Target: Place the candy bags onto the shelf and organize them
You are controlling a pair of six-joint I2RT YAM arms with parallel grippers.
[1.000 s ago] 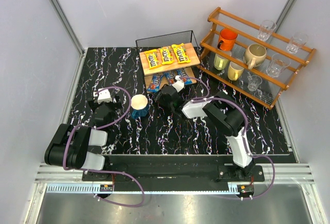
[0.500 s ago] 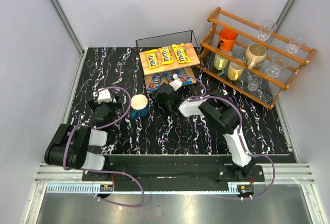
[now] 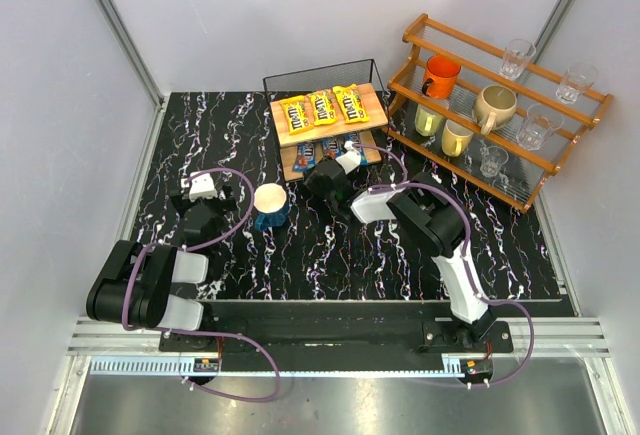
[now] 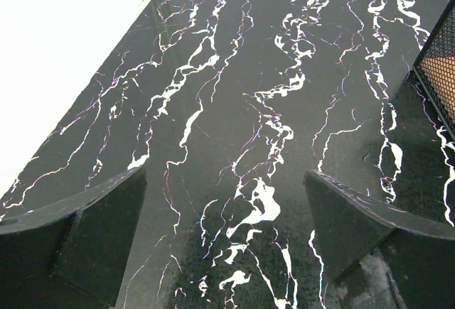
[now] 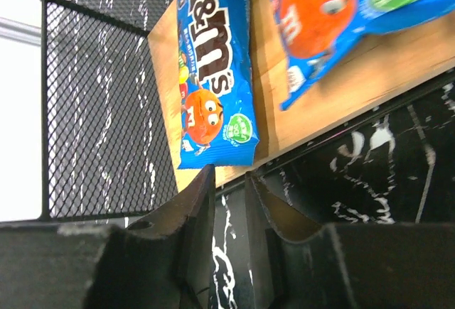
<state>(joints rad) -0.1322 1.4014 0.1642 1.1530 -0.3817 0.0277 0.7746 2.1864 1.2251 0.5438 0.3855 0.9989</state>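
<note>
Room: pale grey panel walls (image 3: 300,15) on three sides, with metal posts (image 3: 120,30) at the corners. Your table (image 3: 230,125) is black and stone-look with white veining. It is glossy and throws back glare in the left wrist view.

Back right: an orange-brown slatted rack (image 3: 415,27) stands at an angle, carrying mugs (image 3: 440,75) and clear glasses (image 3: 517,55).

Back centre: the shelf (image 3: 376,107) has two light wooden boards in black wire, with mesh (image 5: 106,110) behind. Three yellow candy bags (image 3: 322,107) lie side by side on the top board. On the lower board, blue candy bags (image 5: 213,74) lie flat. The right wrist view shows two, one close to the front edge and another beside it at a slant.

Your right gripper (image 5: 227,177) sits low at the shelf's front, just short of the lower board. Its jaws are a narrow slit apart with nothing between them.

Your left gripper (image 4: 224,174) hangs over bare table at left, well apart from the shelf, jaws spread wide and holding nothing.

A blue cup (image 3: 270,205), pale inside, stands between the two grippers.
</note>
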